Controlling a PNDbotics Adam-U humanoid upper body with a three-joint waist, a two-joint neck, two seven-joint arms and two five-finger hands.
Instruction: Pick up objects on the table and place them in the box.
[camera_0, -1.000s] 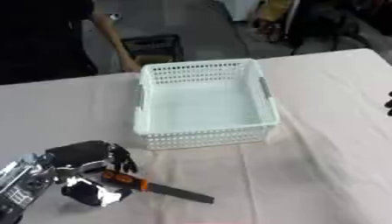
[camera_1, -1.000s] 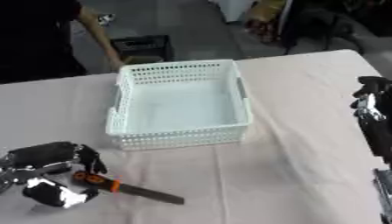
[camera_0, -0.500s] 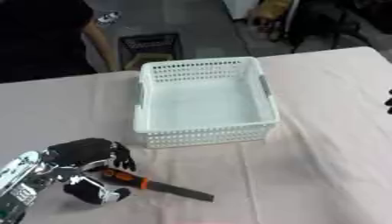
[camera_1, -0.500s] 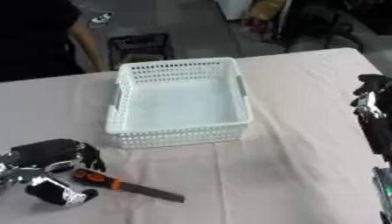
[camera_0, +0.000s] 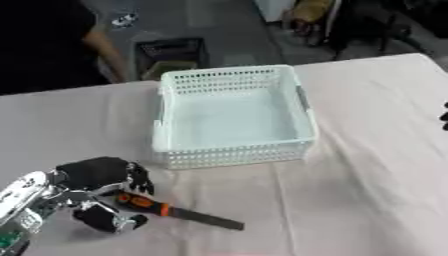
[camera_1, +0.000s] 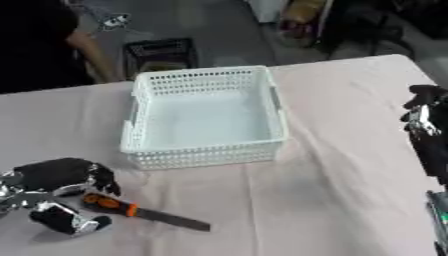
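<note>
So the white perforated basket sits mid-table with nothing in it. The orange-handled tool lies flat in front of it, near-left. The left hand is right at the handle end, fingers open, not closed around it. Right hand is at the right edge; can't tell its fingers.

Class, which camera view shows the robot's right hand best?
The right eye view: the right hand and its arm show at the right edge of the table. The left eye view catches only a dark sliver of it at the frame's right edge.
</note>
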